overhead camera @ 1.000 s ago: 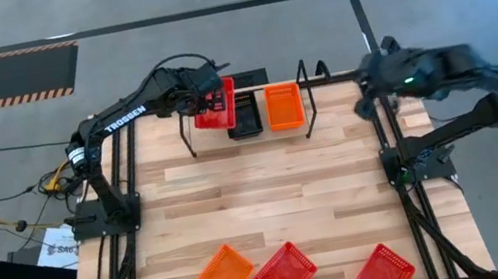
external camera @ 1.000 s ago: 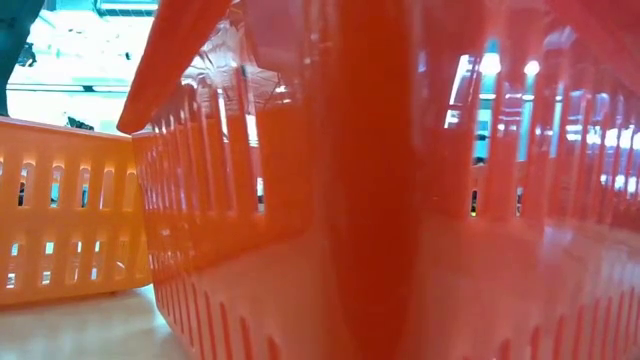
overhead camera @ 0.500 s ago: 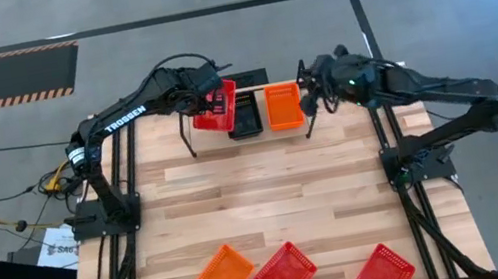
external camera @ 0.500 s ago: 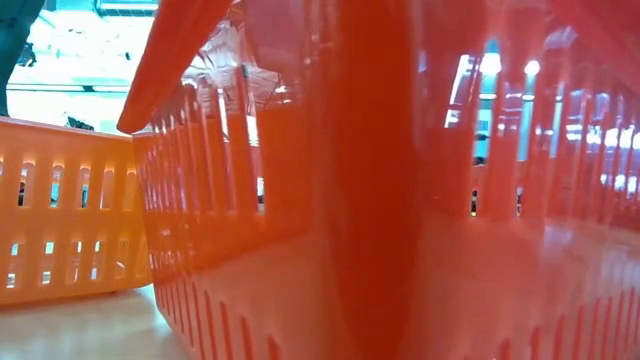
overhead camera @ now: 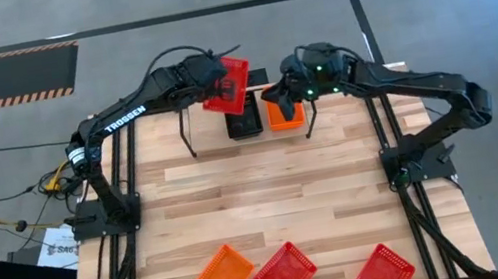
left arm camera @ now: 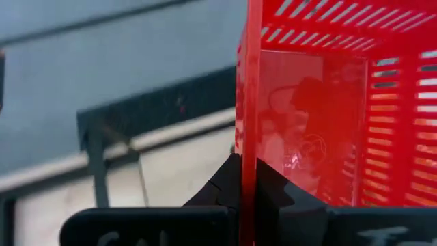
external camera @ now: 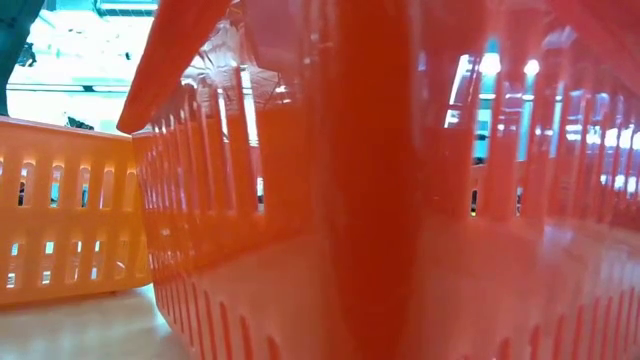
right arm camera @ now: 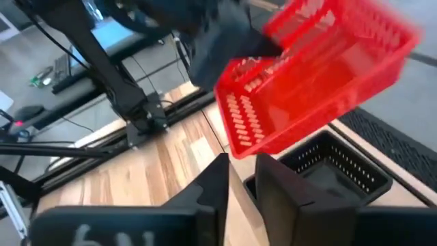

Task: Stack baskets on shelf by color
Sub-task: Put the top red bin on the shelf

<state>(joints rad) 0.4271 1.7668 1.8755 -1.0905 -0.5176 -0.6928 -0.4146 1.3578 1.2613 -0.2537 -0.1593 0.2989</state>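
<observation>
Table point(overhead camera: 269, 197) front: 2 red baskets point(overhead camera: 285, 274), 1 orange. Left gripper point(overhead camera: 207, 83) clamps 3rd red basket point(overhead camera: 229, 83) rim, tilted; right gripper point(overhead camera: 282, 93) fingers nearly closed, empty, over shelf.

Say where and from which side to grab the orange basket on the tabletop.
Come from straight above and pinch one wall of the orange basket, one finger inside, one outside: it sits open side up. Pick a wall facing away from the red basket beside it; it lies skewed, so turn the wrist.
</observation>
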